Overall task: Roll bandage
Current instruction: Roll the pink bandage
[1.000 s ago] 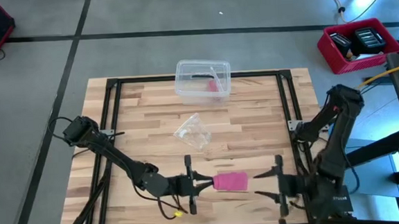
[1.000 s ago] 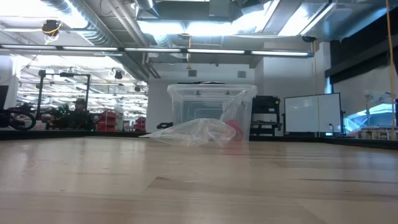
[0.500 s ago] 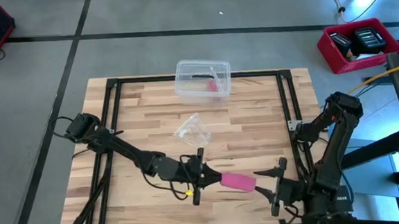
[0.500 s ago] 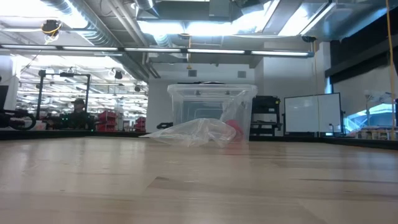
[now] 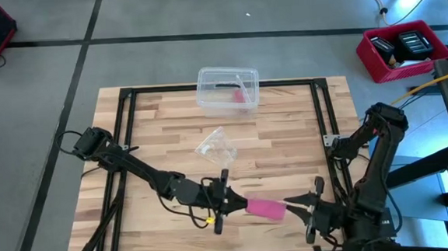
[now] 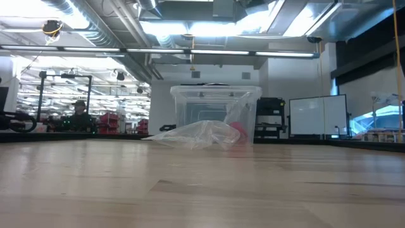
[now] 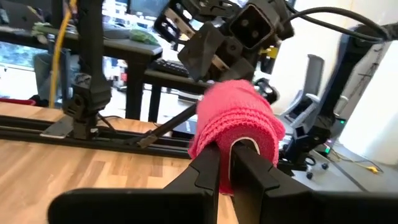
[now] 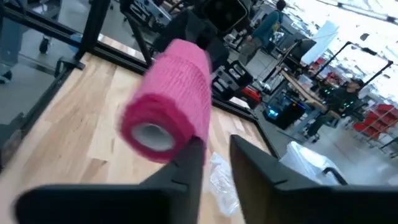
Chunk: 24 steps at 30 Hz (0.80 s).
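Pink and already wound into a short cylinder, the bandage [image 5: 266, 208] hangs well above the near edge of the surface [image 5: 287, 137], its long axis running across from one arm to the other. The left pincer [image 5: 230, 204] has its fingers pressed together on the bandage's left end, one finger inside the roll's core as the left wrist view shows. From the bandage's other end, the right pincer [image 5: 297, 207] sits just beside it, fingertips at the open core; its fingers stand a little apart and I cannot tell whether they touch the fabric. The left arm is nearer the roll. Farther from the bandage lies a crumpled clear wrapper [image 5: 217, 148], and beyond that a clear plastic box [image 5: 227, 89] at the far edge. Past the surface is a workshop floor with a red bin [image 5: 403, 49].
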Motion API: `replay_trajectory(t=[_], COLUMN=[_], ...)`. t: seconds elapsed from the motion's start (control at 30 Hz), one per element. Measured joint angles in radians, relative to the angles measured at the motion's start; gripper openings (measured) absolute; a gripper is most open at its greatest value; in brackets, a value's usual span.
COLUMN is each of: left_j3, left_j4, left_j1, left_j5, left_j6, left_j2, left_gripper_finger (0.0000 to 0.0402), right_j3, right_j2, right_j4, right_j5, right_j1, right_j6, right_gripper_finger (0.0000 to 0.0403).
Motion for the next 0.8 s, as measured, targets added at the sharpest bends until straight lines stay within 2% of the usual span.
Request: replay_trajectory(t=[0.1,0.17,0.33,0.53,0.67,0.8], left_j3=[0.0,0.0,0.0,0.0,0.0,0.0], left_j4=[-0.008,-0.008,-0.008,-0.008,-0.007,-0.005], left_j1=[0.0,0.0,0.0,0.0,-0.006,-0.017], left_j5=[0.027,0.043,0.07,0.107,0.153,0.157], left_j6=[-0.003,-0.006,-0.009,-0.013,-0.004,0.017], left_j2=[0.0,0.0,0.0,0.0,0.0,0.0], left_gripper_finger=[0.0021,0.0021,0.0021,0.0021,0.0021,0.0021], right_j3=[0.0,0.0,0.0,0.0,0.0,0.0], right_j2=[0.0,0.0,0.0,0.0,0.0,0.002], right_j4=[0.001,0.002,0.056,0.17,0.153,0.121], right_j5=[0.0,0.0,0.036,0.02,0.015,-0.074], right_j1=[-0.001,-0.009,-0.035,-0.073,-0.073,-0.071], right_j6=[-0.036,-0.093,-0.205,-0.414,-0.394,-0.256], right_gripper_finger=[0.0029,0.0008,0.0021,0.0005,0.0014,0.0016])
